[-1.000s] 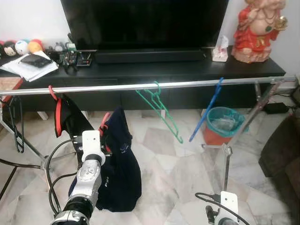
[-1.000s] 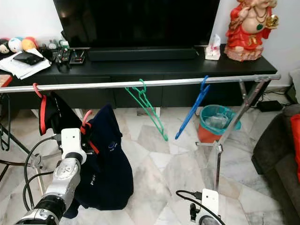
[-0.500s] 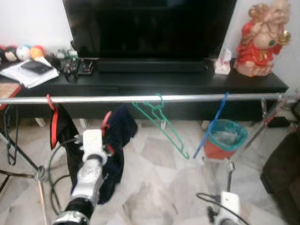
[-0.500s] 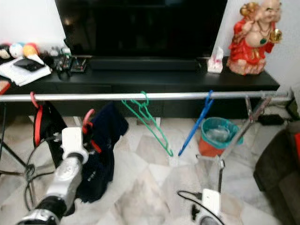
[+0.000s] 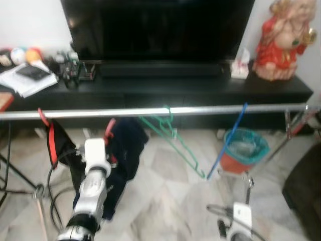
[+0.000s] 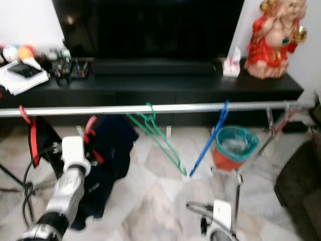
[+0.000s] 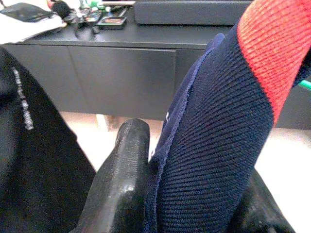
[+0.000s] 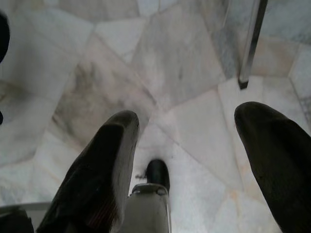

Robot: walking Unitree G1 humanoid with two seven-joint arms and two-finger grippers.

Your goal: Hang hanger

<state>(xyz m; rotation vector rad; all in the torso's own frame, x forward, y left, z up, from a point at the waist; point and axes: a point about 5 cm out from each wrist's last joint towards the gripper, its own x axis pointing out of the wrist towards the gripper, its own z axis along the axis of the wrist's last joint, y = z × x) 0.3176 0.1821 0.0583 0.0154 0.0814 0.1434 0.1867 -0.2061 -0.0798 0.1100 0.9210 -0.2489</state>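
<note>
We see the left gripper [image 7: 189, 194] clamped on a dark navy knit garment with red trim [image 5: 125, 145], which hangs on a red plastic hanger [image 5: 109, 131]. The hanger's hook sits just below the long silver metal rail [image 5: 200, 110], up ahead of the gripper. Beside it on the gripper's left, a black garment on another red hanger [image 5: 50, 140] hangs from the rail. To its right hang a green wire hanger [image 5: 173, 135] and a blue plastic hanger [image 5: 228, 140]. The right gripper [image 8: 194, 160] hangs low over the pale marble floor [image 8: 184, 63], fingers [image 8: 102, 165] spread wide, holding nothing.
</note>
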